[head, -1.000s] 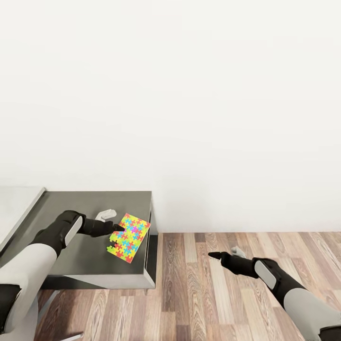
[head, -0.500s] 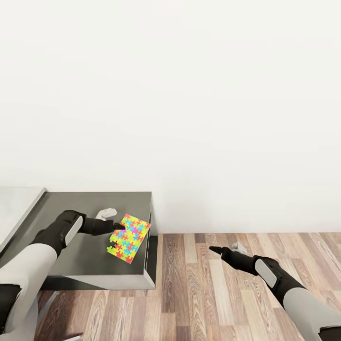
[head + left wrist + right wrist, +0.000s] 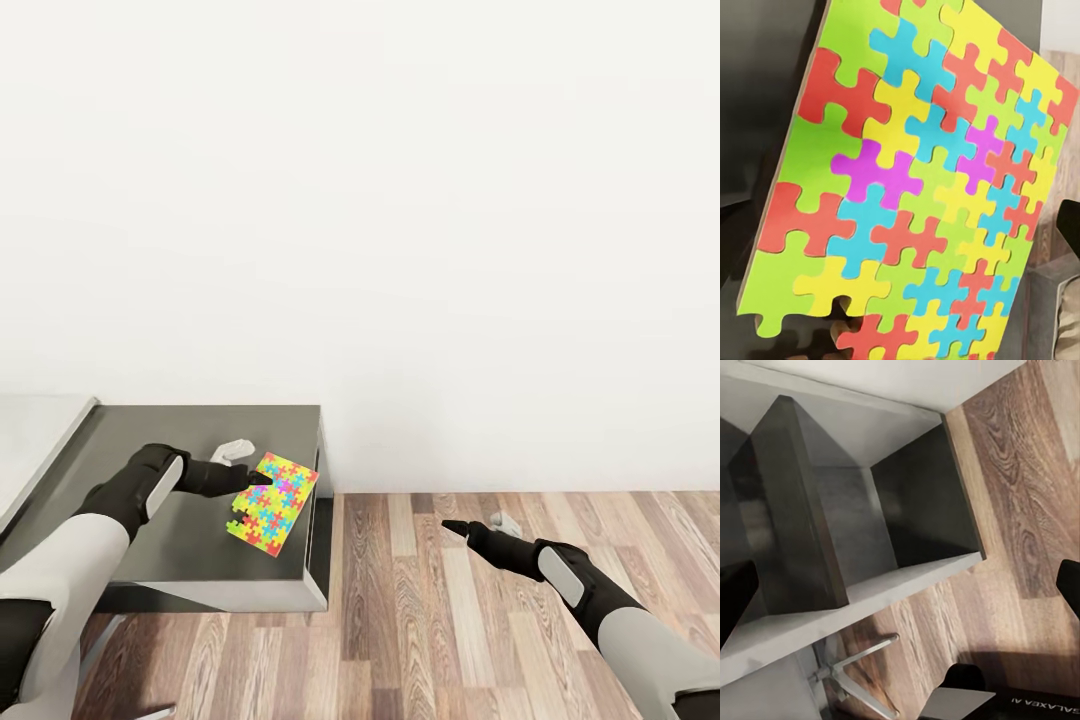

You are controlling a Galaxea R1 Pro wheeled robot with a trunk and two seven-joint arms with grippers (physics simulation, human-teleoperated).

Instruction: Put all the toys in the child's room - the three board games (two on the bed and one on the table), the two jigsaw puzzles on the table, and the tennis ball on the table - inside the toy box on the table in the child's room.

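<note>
Left end effector (image 3: 243, 472) sits spread open at the edge of the jigsaw puzzle (image 3: 271, 502), which lies flat near the dark worktop's (image 3: 180, 545) right end. Right end effector (image 3: 472, 525) hangs open over the wood floor (image 3: 450, 640).

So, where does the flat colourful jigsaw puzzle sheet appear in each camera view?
Head view: the flat colourful jigsaw puzzle sheet lies lower left, on the dark grey table near its right edge, at the left claw.
Left wrist view: the sheet covers most of the picture.
Right wrist view: not in it.
Shared landmark: the dark grey table.
</note>
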